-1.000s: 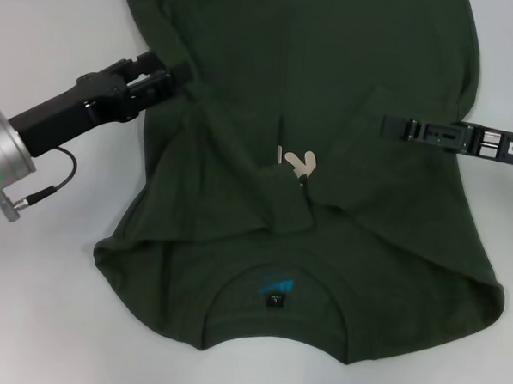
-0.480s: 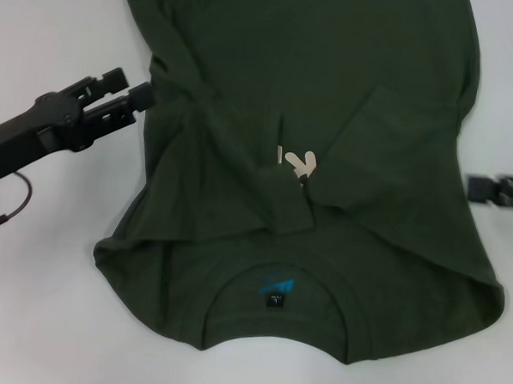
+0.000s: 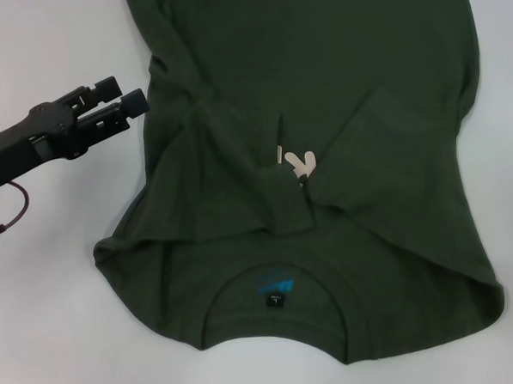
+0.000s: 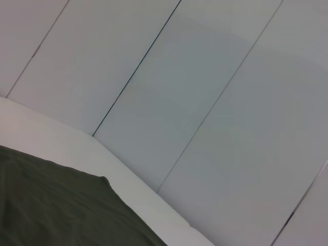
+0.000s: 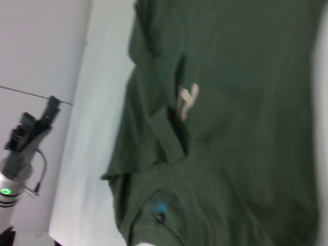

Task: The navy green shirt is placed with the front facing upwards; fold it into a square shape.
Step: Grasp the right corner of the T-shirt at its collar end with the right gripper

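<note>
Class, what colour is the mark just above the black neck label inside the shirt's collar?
Blue, on the neck label of the navy green shirt; clearest in the head view.

A bare lab or test room, by the look of it: a plain white bench [image 3: 43,318] fills the head view, and the left wrist view shows a pale panelled wall [image 4: 205,102] with thin dark seams filling its upper part.

- Cream lettering [image 3: 296,163] on the navy green shirt [image 3: 375,69]: mostly hidden by folded sleeves, no word readable
- Black neck label [image 3: 274,300] with blue mark [image 3: 274,286]: print too small to read
</note>
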